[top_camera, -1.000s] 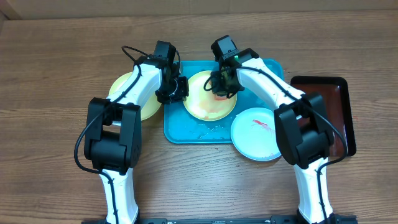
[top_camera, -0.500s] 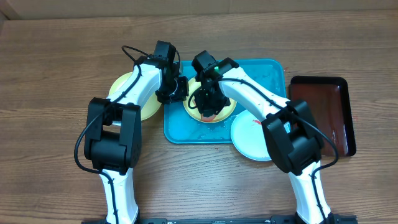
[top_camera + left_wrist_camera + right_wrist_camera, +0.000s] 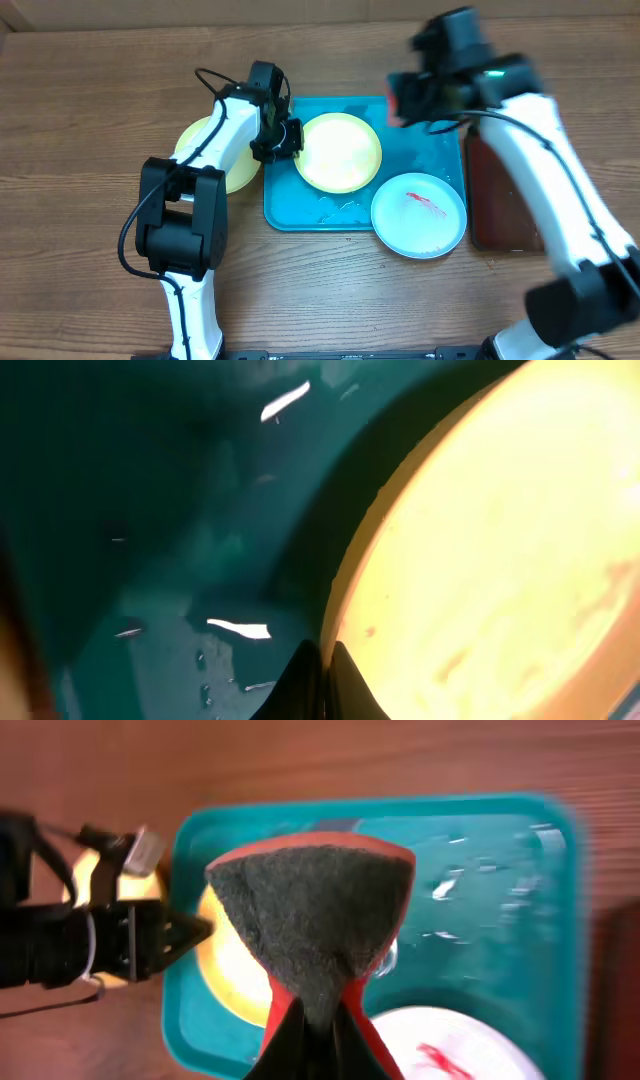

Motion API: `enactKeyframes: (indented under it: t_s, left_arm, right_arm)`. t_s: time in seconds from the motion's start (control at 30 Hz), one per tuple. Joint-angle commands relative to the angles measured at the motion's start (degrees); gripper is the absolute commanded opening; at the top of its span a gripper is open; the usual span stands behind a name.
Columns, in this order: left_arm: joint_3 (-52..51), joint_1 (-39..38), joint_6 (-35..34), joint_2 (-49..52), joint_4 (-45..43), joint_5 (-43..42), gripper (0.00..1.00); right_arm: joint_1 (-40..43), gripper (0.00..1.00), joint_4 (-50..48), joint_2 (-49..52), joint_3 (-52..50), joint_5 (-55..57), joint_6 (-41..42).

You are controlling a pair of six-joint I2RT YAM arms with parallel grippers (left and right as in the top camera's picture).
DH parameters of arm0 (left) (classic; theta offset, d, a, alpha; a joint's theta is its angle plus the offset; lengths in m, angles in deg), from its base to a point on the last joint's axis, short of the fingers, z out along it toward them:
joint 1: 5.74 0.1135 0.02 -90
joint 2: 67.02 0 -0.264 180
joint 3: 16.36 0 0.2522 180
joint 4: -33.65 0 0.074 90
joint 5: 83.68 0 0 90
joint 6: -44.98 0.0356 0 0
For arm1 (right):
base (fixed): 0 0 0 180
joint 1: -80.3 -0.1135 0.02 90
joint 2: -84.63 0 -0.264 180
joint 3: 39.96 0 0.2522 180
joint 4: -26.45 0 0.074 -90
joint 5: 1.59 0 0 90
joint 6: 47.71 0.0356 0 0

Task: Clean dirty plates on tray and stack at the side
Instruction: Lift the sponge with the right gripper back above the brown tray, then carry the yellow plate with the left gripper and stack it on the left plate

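A cream plate (image 3: 340, 152) with a pale green rim lies on the turquoise tray (image 3: 420, 135). My left gripper (image 3: 283, 138) is shut on its left rim; in the left wrist view the gripper (image 3: 322, 678) pinches the plate (image 3: 500, 560) edge above the wet tray (image 3: 150, 510). My right gripper (image 3: 412, 98) is raised over the tray's far right part, blurred, shut on a red sponge (image 3: 315, 910) with a dark grey scouring face. A white plate (image 3: 418, 215) with a red sauce smear (image 3: 424, 203) lies at the tray's near right corner. Another cream plate (image 3: 205, 150) rests on the table left of the tray.
A dark red-brown tray (image 3: 515, 190) with a black rim lies to the right of the turquoise tray, partly under my right arm. Water drops (image 3: 335, 208) sit on the tray floor near its front edge. Wood table surrounds everything.
My right gripper has lifted off the cream plate and swung up and to the right with the sponge, uncovering the plate. The left gripper has kept its hold on the rim.
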Motion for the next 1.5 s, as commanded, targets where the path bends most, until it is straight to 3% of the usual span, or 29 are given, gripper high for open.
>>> enactKeyframes:
  t_s: [0.0, 0.43, 0.7, 0.97, 1.2, 1.47]
  left_arm:
    - [4.0, 0.2, 2.1, -0.1, 1.8, 2.8, 0.04]
    - [4.6, -0.7, 2.4, -12.5, 7.7, 16.6, 0.04]
    - [4.6, -3.2, 2.2, -14.8, 11.0, 25.7, 0.04]
    - [5.7, -7.3, 1.2, -16.1, 11.1, 39.9, 0.04]
    - [5.9, -11.4, -0.5, -18.4, 10.3, 59.4, 0.04]
    - [5.9, -19.0, -3.0, -18.4, 9.6, 74.0, 0.04]
  right_arm:
    - [3.7, 0.04, 1.5, -2.6, 0.5, -0.3, -0.1]
    - [12.2, 0.04, 6.3, -4.7, 0.5, -0.3, -0.1]
    - [14.2, 0.04, 7.1, -4.7, 0.5, -0.3, -0.3]
    - [14.4, 0.04, 7.6, -4.7, 0.5, -0.3, -0.3]
    - [14.4, 0.04, 7.0, -4.7, 0.5, -0.3, -0.3]
    - [14.4, 0.04, 7.0, -4.7, 0.5, -0.1, -0.3]
